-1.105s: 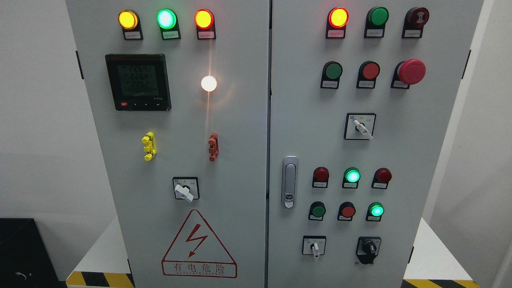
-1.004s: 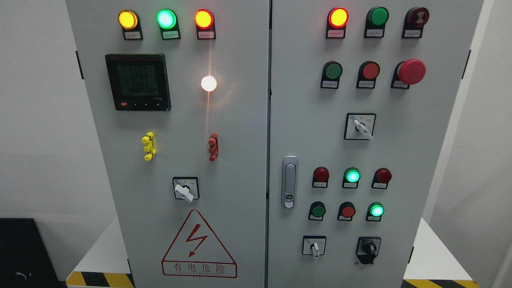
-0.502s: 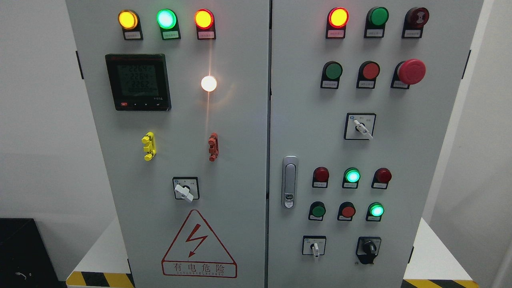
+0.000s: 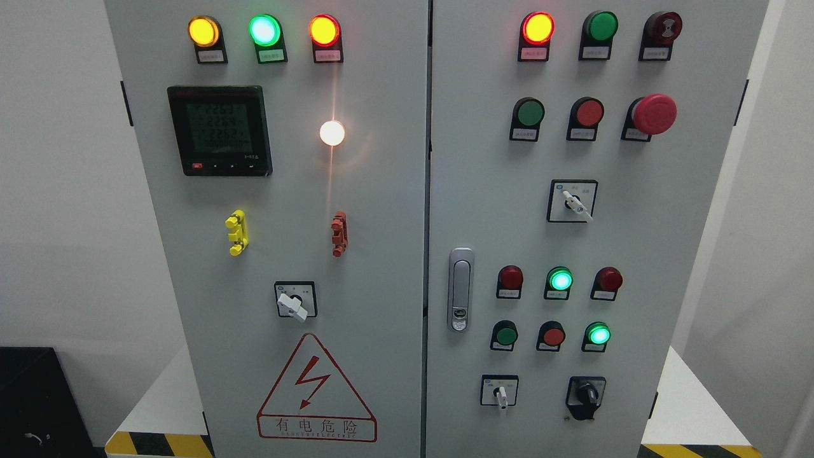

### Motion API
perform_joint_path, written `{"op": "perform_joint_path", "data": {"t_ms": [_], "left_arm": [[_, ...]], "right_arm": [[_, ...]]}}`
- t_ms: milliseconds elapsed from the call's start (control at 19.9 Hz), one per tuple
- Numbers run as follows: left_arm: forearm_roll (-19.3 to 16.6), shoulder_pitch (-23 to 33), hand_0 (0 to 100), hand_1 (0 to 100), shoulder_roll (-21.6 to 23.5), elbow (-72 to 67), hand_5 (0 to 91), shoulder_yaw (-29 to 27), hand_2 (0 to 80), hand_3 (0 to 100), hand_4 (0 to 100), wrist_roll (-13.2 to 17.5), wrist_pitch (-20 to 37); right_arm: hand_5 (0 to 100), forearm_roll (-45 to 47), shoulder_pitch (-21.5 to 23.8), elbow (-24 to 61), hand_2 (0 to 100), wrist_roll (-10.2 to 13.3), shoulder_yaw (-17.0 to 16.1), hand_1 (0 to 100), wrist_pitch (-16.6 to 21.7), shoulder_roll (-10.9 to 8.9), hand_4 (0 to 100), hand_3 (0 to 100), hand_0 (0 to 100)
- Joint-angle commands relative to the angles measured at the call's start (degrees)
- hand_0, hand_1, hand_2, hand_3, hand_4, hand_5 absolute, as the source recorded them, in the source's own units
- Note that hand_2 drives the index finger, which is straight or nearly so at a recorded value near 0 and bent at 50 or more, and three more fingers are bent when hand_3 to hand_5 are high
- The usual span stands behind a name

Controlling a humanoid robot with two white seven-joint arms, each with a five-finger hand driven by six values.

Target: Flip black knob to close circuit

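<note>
The black knob (image 4: 586,395) sits at the lower right of the grey control cabinet's right door (image 4: 668,254), its bar pointing roughly straight up and down. To its left is a white-handled selector switch (image 4: 500,393). Neither of my hands nor arms shows anywhere in the head view.
Above the knob are rows of red and green buttons and lamps, two lit green (image 4: 560,279) (image 4: 598,333). A red mushroom stop button (image 4: 654,114) juts out at the upper right. A silver door handle (image 4: 460,289) stands left of the buttons. The left door carries a meter (image 4: 219,130) and a warning triangle (image 4: 316,391).
Only the digits on the meter's display have flickered; the knob and everything else stand as before.
</note>
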State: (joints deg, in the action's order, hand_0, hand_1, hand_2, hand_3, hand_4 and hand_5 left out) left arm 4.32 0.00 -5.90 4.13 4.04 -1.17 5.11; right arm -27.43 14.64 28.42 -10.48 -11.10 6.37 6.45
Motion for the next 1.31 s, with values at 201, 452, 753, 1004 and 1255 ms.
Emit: {"op": "perform_joint_path", "data": {"t_ms": [201,452,753,1004,1255], "left_arm": [[0.07,0.35,12,56,0.01,0.0,0.0,0.0,0.0,0,0,0.03,-0.01],[-0.01,0.35,12,56,0.01,0.0,0.0,0.0,0.0,0,0,0.03,-0.01],[0.07,0.35,12,56,0.01,0.0,0.0,0.0,0.0,0,0,0.03,-0.01],[-0.01,0.35,12,56,0.01,0.0,0.0,0.0,0.0,0,0,0.03,-0.01],[-0.01,0.35,12,56,0.01,0.0,0.0,0.0,0.0,0,0,0.03,-0.01]], "right_arm": [[31,-12.9,-0.05,17.53,39,0.9,1.26,14,-2.41,-0.04,43,48,0],[54,-22.73,-0.05,24.04,55,5.63,1.52,13,-2.15,-0.04,64,69,0],[80,-32.57,-0.05,35.72,80,8.98,3.01,13,-2.24,0.05,82,90,0],[88,-37.77,-0.14,43.29,87,8.9,3.37,11,-2.15,0.05,88,97,0],[92,-40.42,-0.67,50.93,91,8.9,3.37,9,-2.33,0.14,92,100,0]]}}
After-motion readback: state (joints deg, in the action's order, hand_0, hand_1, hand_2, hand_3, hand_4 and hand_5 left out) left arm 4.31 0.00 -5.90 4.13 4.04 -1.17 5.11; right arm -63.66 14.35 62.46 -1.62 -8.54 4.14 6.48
